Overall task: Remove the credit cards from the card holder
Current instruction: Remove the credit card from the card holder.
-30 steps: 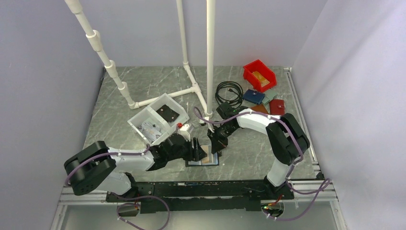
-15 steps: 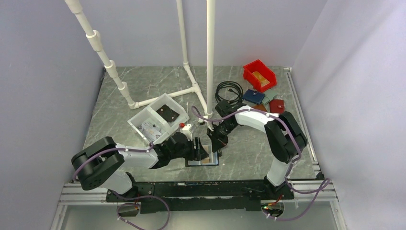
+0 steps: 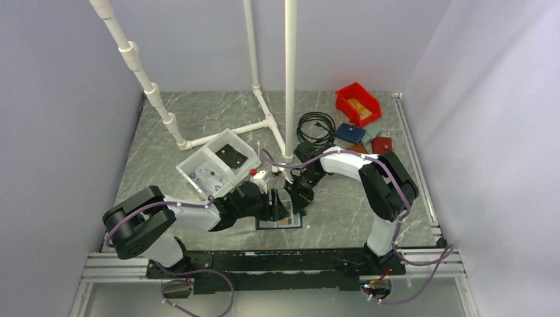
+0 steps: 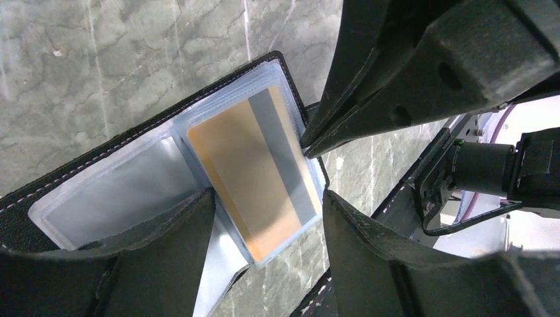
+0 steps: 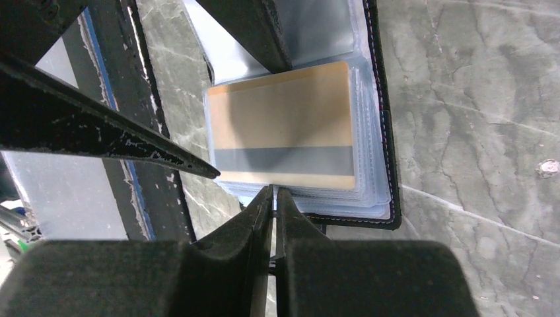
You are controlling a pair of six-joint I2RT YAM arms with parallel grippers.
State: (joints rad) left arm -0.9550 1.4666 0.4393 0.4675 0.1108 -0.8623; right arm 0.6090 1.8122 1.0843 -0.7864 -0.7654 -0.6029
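Probing the gold card [image 5: 284, 125] with the right gripper [image 5: 273, 201] shut and empty risks snagging its clear sleeve [image 5: 370, 188], lifting the card holder [image 4: 112, 188] beneath the wide-open left gripper [image 4: 264, 211].

No legible text or numbers, gold-tan card [image 5: 280, 109] shows only a grey stripe

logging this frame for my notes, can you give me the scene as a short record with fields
card holder: black, lying open on the table, clear sleeves facing up
gold card: inside a clear sleeve on one panel, grey stripe showing
left hand: open, one finger over the other panel's sleeve
right hand: fingers closed together, tips at the edge of the card's sleeve; unclear if anything is pinched
cards out: none seen
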